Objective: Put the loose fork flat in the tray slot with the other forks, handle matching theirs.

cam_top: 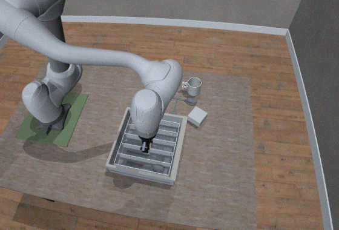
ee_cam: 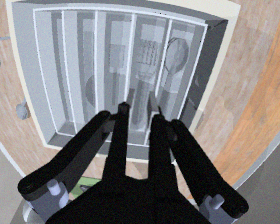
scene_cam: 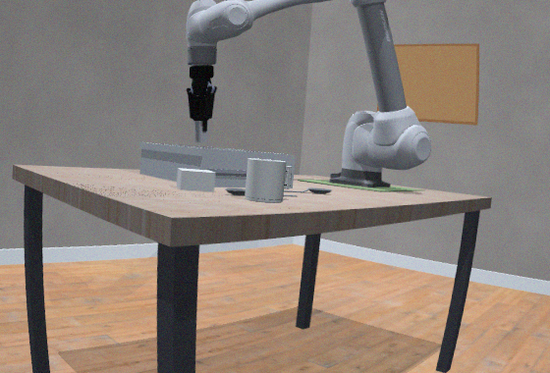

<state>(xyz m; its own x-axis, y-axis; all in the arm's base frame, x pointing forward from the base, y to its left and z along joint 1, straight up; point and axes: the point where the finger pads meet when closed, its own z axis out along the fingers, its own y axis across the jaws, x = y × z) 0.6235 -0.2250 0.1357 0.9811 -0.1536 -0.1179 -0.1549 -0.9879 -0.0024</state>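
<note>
The cutlery tray (cam_top: pixel 179 148) (scene_cam: pixel 169 163) (ee_cam: pixel 26 95) has long slots. In the wrist view, forks (ee_cam: pixel 149 52) lie in the second slot from the right, tines away from the gripper, with a handle (ee_cam: pixel 139 112) running back below the fingers. They look flat, but overlap, so I cannot tell how many there are or which was loose. My gripper (cam_top: pixel 145 150) (scene_cam: pixel 201 133) (ee_cam: pixel 141 98) hangs above this slot with its fingers a little apart. It is open, with no fork between the pads. No fork is recognisable on the table; the arm hides part of it.
A large spoon (ee_cam: pixel 177 54) lies in the rightmost slot in the wrist view. Behind the tray are a mug (cam_top: pixel 194 86) (scene_cam: pixel 265 181), a white block (cam_top: pixel 197 116) (scene_cam: pixel 195 180), a spoon (cam_top: pixel 191 101) and a thin handle (cam_top: pixel 175 110). Another spoon (ee_cam: pixel 22 110) lies beside the tray. Raised dividers separate the slots.
</note>
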